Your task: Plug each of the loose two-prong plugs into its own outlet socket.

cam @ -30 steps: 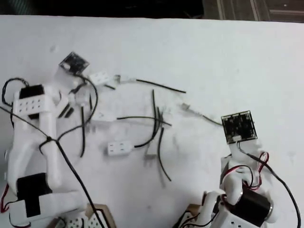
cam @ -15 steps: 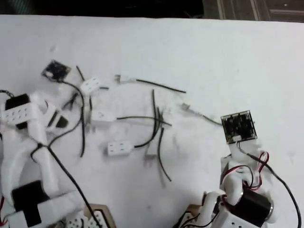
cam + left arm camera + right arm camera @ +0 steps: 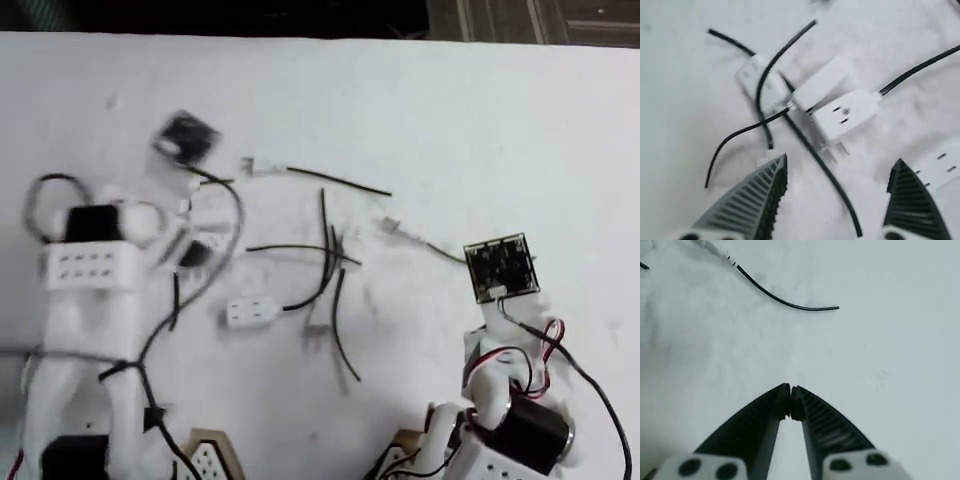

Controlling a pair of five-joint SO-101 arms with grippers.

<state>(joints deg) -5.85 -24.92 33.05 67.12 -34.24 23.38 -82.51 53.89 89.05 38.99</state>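
My left gripper (image 3: 840,162) is open just above a white outlet socket (image 3: 846,114) on a black cord, which has two metal prongs (image 3: 836,148) showing at its near edge. A white plug body (image 3: 820,82) lies against it, and a second socket block (image 3: 756,80) sits beyond under crossing black wires. In the high view the left arm (image 3: 90,265) covers this cluster, and another white socket (image 3: 252,313) lies to its right. My right gripper (image 3: 791,392) is shut on nothing over bare table, near a black wire end (image 3: 790,303).
Loose black cords (image 3: 330,260) cross the middle of the white table (image 3: 450,120). The right arm (image 3: 510,400) stays at the near right edge, its camera board (image 3: 503,267) in front. Another socket corner (image 3: 941,169) lies beside my left gripper's finger.
The left arm swung left, then back right, and now covers the small socket near the upper left. The right arm has stayed still.
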